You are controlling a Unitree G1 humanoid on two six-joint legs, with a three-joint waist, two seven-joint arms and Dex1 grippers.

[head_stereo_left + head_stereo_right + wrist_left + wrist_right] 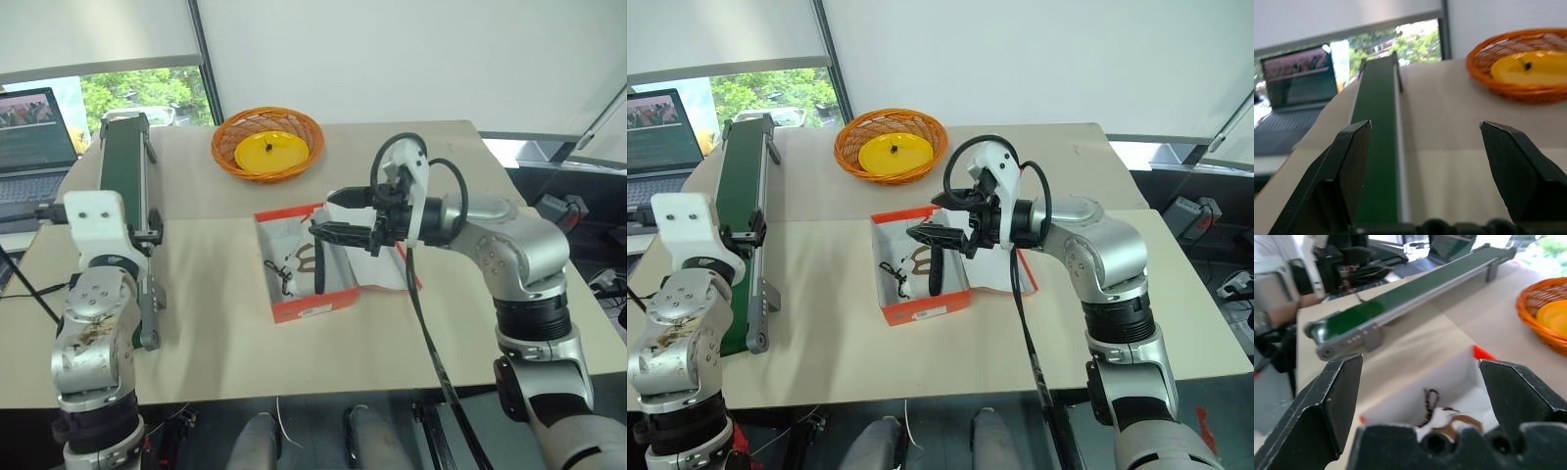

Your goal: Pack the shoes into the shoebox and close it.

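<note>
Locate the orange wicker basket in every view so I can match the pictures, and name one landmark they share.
Left eye view: orange wicker basket at top centre, beyond the shoebox.
Right eye view: basket at top centre, slightly further left.
Left wrist view: basket at upper right edge.
Right wrist view: basket at right edge.
Shared landmark: the green conveyor belt, left of the basket in all four.

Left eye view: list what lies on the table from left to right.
Laptop → green conveyor belt → orange wicker basket → open shoebox, with the shoes inside → the open right hand, hovering over the box's right side.
</note>
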